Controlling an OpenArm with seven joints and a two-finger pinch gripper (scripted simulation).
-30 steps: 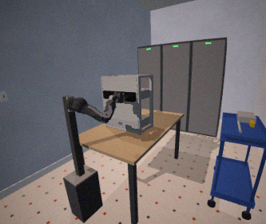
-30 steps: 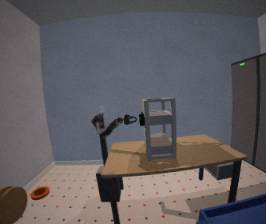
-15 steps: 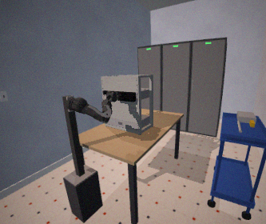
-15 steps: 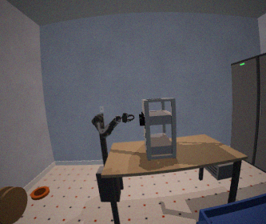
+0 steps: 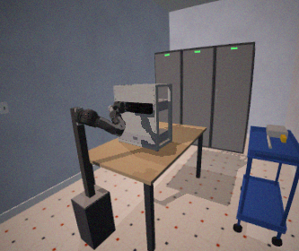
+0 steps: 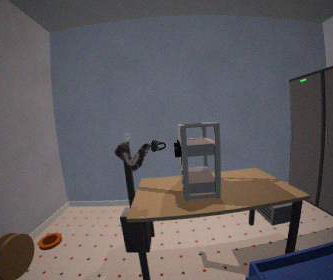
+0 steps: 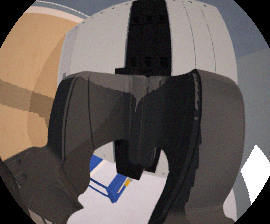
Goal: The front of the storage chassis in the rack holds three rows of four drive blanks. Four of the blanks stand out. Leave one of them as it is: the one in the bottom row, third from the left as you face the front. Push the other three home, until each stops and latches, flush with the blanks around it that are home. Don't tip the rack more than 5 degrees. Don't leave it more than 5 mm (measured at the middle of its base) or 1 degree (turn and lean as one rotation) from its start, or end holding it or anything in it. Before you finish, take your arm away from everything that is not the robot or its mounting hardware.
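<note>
The grey open-frame rack (image 5: 163, 117) (image 6: 200, 160) stands on the wooden table (image 5: 130, 163) (image 6: 240, 195). The dark chassis front (image 5: 139, 108) (image 6: 178, 149) (image 7: 148, 30) sits in its upper half; single blanks are too small to tell apart. My gripper (image 5: 117, 108) (image 6: 158, 145) (image 7: 148, 122) is shut with nothing between the fingers. It hovers a short way in front of the left end of the chassis front, apart from it in the exterior view. In the wrist view the closed fingers cover the lower part of the dark front.
The arm's post and pedestal (image 5: 94, 215) (image 6: 137, 232) stand at the table's near-left side. Tall grey cabinets (image 5: 206, 99) (image 6: 325, 135) line the back wall. A blue cart (image 5: 276, 148) (image 6: 305, 260) stands to the right. A brown disc (image 6: 10, 255) and an orange ring (image 6: 50, 241) lie on the floor.
</note>
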